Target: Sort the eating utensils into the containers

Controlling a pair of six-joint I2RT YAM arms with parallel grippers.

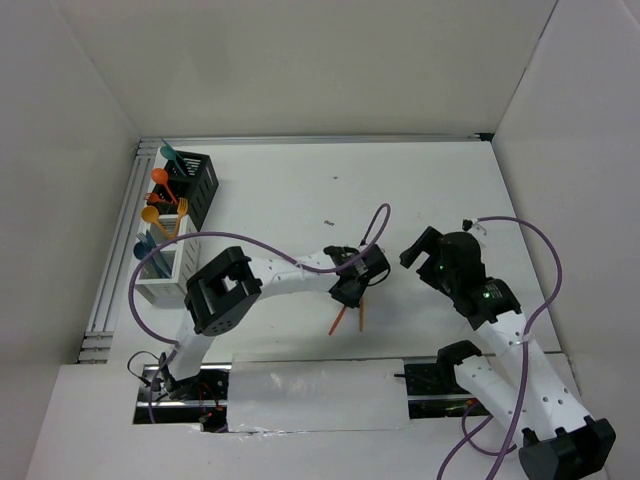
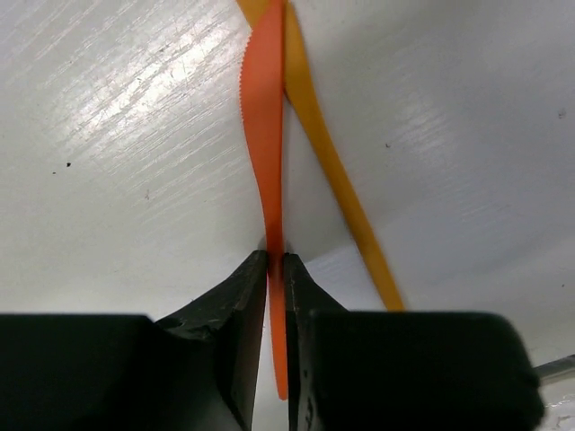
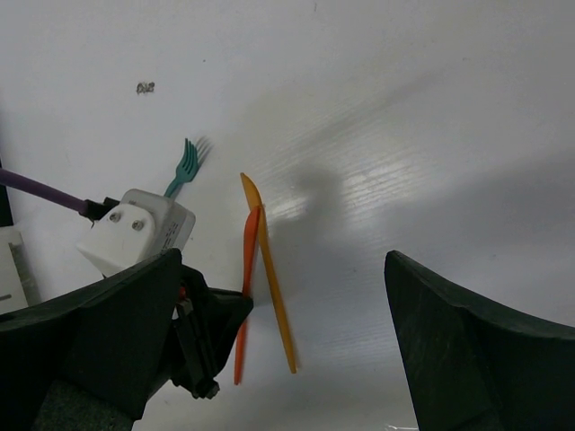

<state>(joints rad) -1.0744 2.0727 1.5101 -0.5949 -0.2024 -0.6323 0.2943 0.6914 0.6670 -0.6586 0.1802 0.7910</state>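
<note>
the orange knife [image 2: 263, 135] is gripped by the left tool [image 2: 277, 269] on the table [image 1: 420, 180], well off every edge, a yellow utensil [image 2: 337, 180] alongside; the right tool [image 3: 283, 265] is held open.

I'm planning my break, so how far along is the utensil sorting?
Done: coloured plastic utensils stand in the black slotted caddy and the white slotted caddy. In hand: the left end effector grips a thin orange plastic knife by its handle. Left: the yellow-orange plastic knife beside it and a teal plastic fork nearby. The right end effector is open and empty.
</note>
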